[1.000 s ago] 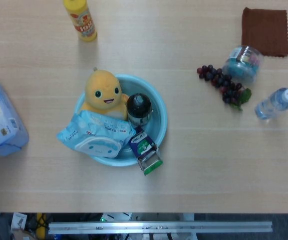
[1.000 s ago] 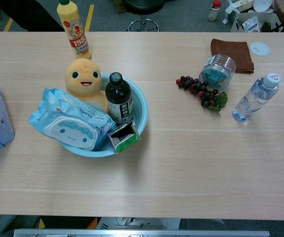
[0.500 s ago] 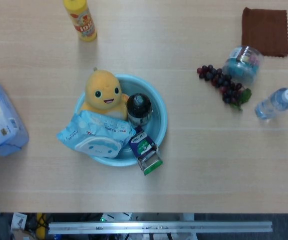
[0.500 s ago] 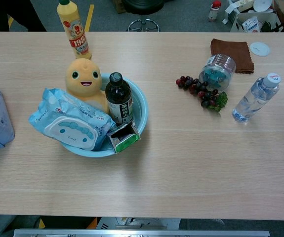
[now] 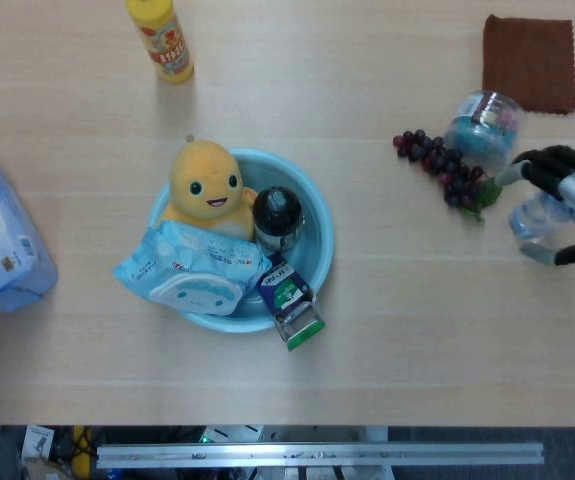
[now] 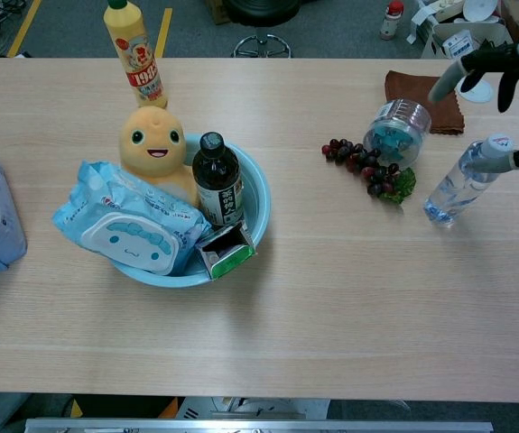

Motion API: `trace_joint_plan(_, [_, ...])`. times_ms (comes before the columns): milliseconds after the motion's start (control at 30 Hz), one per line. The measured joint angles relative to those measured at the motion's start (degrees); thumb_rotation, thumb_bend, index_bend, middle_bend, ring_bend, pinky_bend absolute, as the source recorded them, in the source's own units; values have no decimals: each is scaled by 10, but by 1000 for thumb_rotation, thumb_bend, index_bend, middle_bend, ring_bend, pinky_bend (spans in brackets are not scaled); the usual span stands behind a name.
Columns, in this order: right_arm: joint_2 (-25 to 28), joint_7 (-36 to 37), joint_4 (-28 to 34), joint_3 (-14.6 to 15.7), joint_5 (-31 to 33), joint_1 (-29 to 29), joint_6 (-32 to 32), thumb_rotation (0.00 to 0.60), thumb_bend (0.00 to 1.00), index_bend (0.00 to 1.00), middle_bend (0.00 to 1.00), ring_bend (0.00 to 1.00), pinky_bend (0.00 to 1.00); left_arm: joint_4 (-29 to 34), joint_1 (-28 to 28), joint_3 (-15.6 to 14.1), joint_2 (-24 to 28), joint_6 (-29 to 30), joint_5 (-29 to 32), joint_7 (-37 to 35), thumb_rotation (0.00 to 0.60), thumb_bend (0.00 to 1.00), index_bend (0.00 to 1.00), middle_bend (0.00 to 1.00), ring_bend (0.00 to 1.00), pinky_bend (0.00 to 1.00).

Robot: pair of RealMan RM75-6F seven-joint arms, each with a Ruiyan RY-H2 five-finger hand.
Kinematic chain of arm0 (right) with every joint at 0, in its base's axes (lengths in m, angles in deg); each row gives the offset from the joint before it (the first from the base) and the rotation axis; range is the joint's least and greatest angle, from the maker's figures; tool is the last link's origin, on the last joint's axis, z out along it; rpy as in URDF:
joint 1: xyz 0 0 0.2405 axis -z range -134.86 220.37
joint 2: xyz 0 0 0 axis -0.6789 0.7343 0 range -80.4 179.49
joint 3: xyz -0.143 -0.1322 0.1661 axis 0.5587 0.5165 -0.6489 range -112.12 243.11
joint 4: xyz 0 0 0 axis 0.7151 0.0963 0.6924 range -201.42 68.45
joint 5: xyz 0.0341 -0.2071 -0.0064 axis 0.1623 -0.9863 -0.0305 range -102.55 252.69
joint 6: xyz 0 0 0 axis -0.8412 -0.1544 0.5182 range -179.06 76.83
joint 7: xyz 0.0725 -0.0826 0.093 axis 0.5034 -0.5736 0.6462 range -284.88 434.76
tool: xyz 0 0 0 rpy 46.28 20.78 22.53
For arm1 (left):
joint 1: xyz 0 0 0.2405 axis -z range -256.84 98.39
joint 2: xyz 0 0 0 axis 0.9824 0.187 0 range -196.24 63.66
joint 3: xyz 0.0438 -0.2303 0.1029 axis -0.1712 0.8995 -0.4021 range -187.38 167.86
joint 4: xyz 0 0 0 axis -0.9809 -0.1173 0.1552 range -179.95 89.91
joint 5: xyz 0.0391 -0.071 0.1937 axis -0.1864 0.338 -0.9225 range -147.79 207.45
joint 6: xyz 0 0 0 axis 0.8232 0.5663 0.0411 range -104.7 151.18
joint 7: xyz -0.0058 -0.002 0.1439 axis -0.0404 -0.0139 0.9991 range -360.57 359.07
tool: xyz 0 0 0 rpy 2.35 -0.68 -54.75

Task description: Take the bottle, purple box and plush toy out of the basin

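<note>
A light blue basin (image 5: 322, 235) stands left of the table's middle. In it a yellow plush toy (image 5: 205, 185) leans at the back, and a dark bottle (image 5: 277, 215) with a black cap stands upright beside it. A purple box (image 5: 289, 300) with a green end lies tilted over the front rim. A blue pack of wipes (image 5: 192, 270) covers the basin's left side. My right hand (image 5: 567, 200) hovers at the far right edge, fingers apart, holding nothing, far from the basin (image 6: 257, 194). The chest view shows the right hand (image 6: 503, 72) above a water bottle. Only a fingertip of the left hand is in sight, at the left edge.
Under my right hand lies a clear water bottle (image 6: 462, 185). Dark grapes (image 5: 442, 170), a tipped plastic jar (image 5: 482, 128) and a brown cloth (image 5: 529, 62) sit at the back right. A yellow bottle (image 5: 162, 38) stands behind the basin, and a blue tissue pack (image 5: 2, 235) is at the left edge.
My right hand has come into view from the right edge, over the water bottle. Nothing in the basin has moved.
</note>
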Motion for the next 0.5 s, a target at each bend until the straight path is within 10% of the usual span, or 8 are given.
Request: trace_joint_plan(500, [-139,-190,8,-47,238,-162,-125,600,0,292,330,280,416,-4,1,-2,0,-7,2,-3,600,278,9,88,98,134])
